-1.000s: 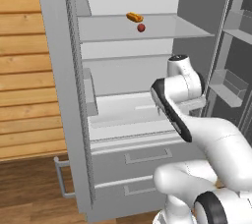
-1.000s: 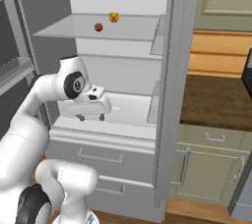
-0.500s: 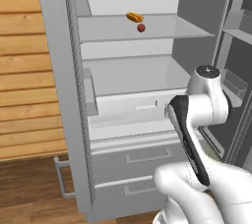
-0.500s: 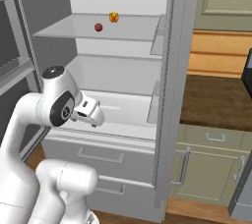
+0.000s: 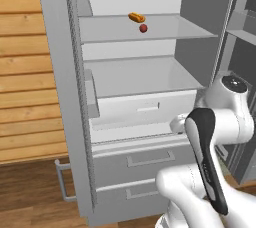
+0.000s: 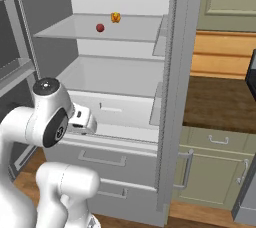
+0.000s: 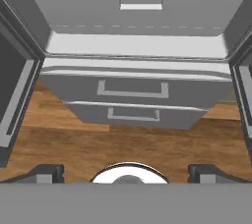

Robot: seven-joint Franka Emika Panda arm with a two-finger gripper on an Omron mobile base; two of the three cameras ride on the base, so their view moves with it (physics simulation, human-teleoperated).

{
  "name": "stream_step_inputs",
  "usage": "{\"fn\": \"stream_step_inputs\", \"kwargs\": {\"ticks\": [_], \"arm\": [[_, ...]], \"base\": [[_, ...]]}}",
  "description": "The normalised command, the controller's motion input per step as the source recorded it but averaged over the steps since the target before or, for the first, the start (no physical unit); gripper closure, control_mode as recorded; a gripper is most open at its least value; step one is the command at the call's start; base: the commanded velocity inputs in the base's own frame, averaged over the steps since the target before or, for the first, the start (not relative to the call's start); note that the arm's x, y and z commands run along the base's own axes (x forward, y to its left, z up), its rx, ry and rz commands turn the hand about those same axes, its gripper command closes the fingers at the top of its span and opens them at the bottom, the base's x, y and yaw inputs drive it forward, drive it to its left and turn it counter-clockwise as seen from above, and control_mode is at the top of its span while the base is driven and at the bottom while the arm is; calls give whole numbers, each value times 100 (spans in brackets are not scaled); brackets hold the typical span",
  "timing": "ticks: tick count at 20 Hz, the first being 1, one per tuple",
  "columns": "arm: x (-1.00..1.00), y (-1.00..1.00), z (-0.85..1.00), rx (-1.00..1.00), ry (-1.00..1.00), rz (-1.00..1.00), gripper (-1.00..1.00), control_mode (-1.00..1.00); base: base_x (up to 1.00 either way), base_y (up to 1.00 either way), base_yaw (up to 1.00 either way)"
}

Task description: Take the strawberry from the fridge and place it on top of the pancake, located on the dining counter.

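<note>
Dark finger tips of the gripper (image 7: 126, 173) stand at full spread with nothing between them, pointed down toward the lower drawers (image 7: 132, 89) of the fridge (image 5: 65, 97) and the wood floor (image 7: 123, 144). Well above the hand, the strawberry (image 5: 143, 28) sits on the upper glass shelf (image 5: 165, 27), just beside an orange-yellow hotdog-like food (image 5: 136, 17). Tiny, light and probably soft, the fruit likely wants a gentle pinch across its widest part, lest it roll or bruise.

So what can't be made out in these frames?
- Pancake and dining counter: outside all three views.
- Hand: hand view, only its dark tips show at the bottom edge.
- Food beside the strawberry: left base view, too small to identify.
- Fridge top: cut off by the upper edge, both base views.
</note>
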Motion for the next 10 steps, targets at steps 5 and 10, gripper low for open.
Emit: {"fn": "stream_step_inputs", "kwargs": {"ticks": [5, 10], "arm": [[-19, 4, -7, -2, 0, 11, -100, -100], [-2, 0, -14, -14, 5, -17, -100, -100]], "base": [[0, 0, 0], [0, 0, 0]]}}
